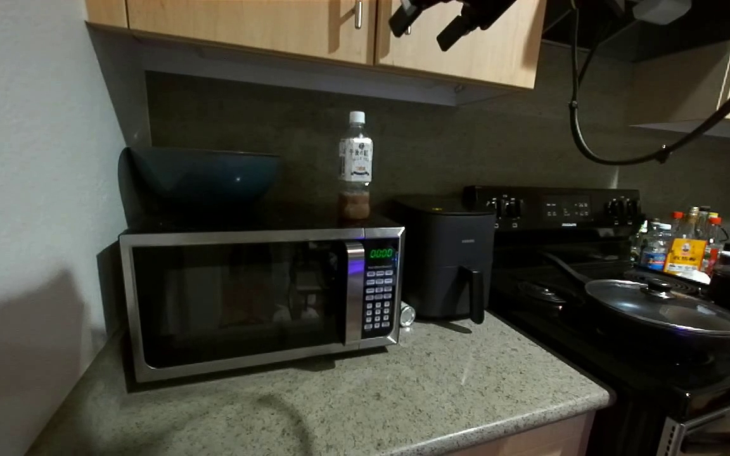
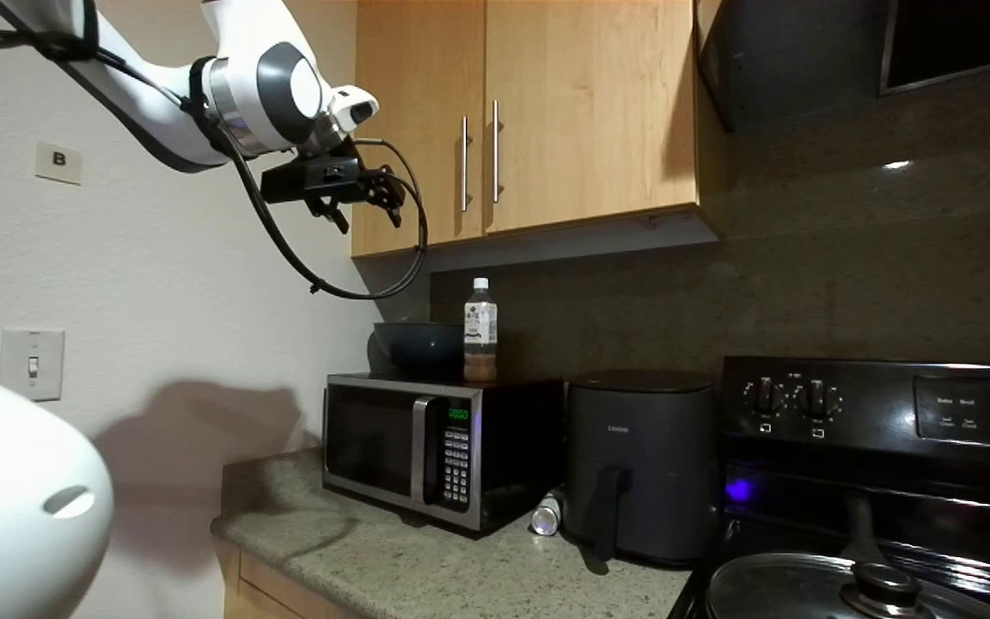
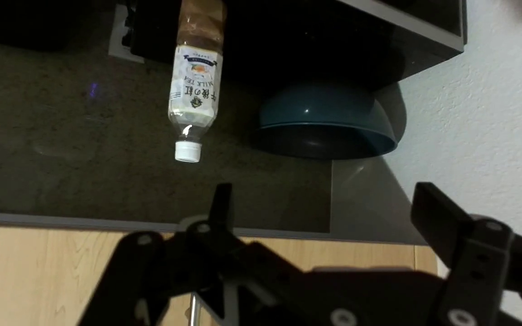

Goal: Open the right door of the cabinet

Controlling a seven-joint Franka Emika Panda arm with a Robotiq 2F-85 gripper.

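Cabinet (image 2: 551, 112) closed — the bottle (image 1: 356, 161) holds brown liquid (image 1: 355, 206)

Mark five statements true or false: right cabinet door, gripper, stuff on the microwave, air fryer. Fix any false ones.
1. The right door of the cabinet is closed. True.
2. The gripper is clamped on a handle. False: the gripper is open and holds nothing.
3. The bottle stands upright on the microwave. True.
4. The bowl sits on the counter. False: the bowl is on the microwave.
5. The air fryer stands between microwave and stove. True.
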